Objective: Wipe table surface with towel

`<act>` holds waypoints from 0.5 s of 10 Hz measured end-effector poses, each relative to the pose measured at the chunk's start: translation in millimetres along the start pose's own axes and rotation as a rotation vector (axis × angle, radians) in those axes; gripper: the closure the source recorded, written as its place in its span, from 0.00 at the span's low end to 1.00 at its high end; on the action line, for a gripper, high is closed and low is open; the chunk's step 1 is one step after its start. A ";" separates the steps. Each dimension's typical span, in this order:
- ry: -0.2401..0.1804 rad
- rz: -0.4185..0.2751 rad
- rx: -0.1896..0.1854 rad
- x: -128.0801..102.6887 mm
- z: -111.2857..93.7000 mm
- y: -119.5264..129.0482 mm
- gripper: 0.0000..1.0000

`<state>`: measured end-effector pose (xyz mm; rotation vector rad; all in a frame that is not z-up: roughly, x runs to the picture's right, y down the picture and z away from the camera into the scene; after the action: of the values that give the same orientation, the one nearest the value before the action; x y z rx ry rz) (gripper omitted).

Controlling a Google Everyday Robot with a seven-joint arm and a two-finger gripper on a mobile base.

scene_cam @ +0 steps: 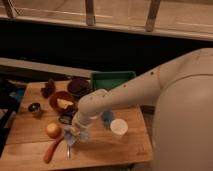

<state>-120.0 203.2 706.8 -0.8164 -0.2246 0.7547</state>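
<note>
The wooden table [30, 127] fills the lower left of the camera view. My gripper [75, 130] reaches down from the large white arm [150, 85] over the table's front middle. It is shut on a crumpled pale blue-white towel [76, 136] and holds it over the wood. The towel is right of an orange fruit [53, 130] and just above a long orange carrot-like item [52, 149].
A white cup [119, 127] and a blue cup [107, 117] stand just right of the gripper. A red bowl [61, 102], a dark bowl [78, 87], a green tray [112, 80], a small metal cup [34, 108] and a dark bunch [48, 88] sit behind.
</note>
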 end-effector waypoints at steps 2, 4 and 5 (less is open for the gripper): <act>-0.019 0.044 -0.010 20.3 -8.4 -8.7 1.00; -0.023 0.051 -0.013 23.7 -9.5 -9.4 1.00; -0.022 0.047 -0.017 22.5 -7.9 -7.9 1.00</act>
<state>-96.1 210.5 705.0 -0.8319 -0.2316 0.8074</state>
